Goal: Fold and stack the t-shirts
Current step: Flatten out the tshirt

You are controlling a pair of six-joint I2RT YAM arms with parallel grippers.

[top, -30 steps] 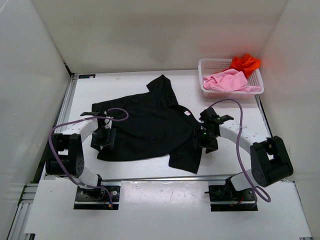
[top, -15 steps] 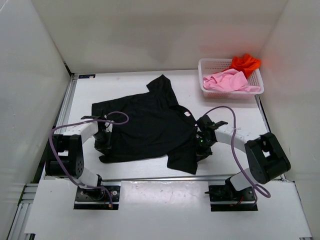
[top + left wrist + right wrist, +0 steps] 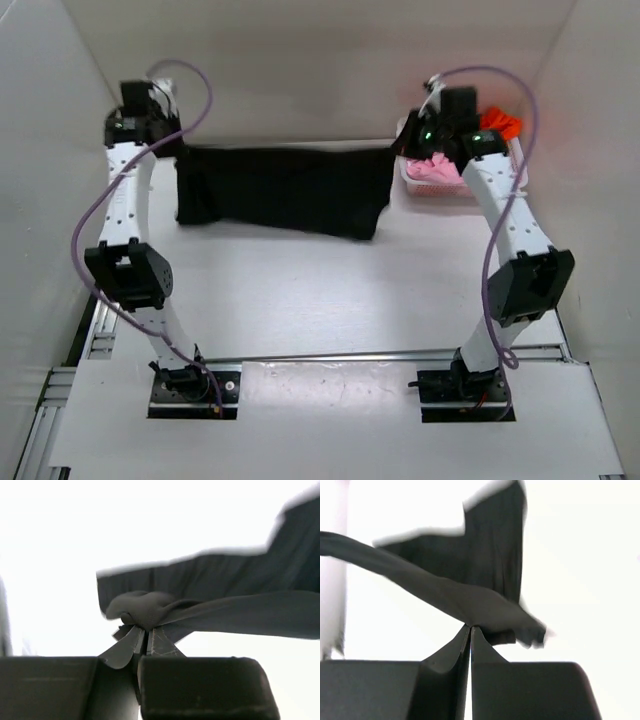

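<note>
The black t-shirt (image 3: 285,190) hangs stretched in the air between both arms at the back of the table. My left gripper (image 3: 178,150) is shut on its left end, where the cloth bunches at the fingertips (image 3: 145,630). My right gripper (image 3: 395,148) is shut on the right end, with cloth pinched at the tips (image 3: 470,626). The shirt (image 3: 225,600) spreads away to the right in the left wrist view, and the shirt (image 3: 485,575) trails up and left in the right wrist view. A pink t-shirt (image 3: 438,170) and an orange-red t-shirt (image 3: 503,125) lie in the basket.
A white mesh basket (image 3: 420,192) stands at the back right corner, partly behind the right arm. White walls close in the table on the left, back and right. Purple cables loop from both raised arms.
Both grippers closed on the black t-shirt where it lay, then rose and swung to the back, lifting it off the table and pulling it taut between them.
</note>
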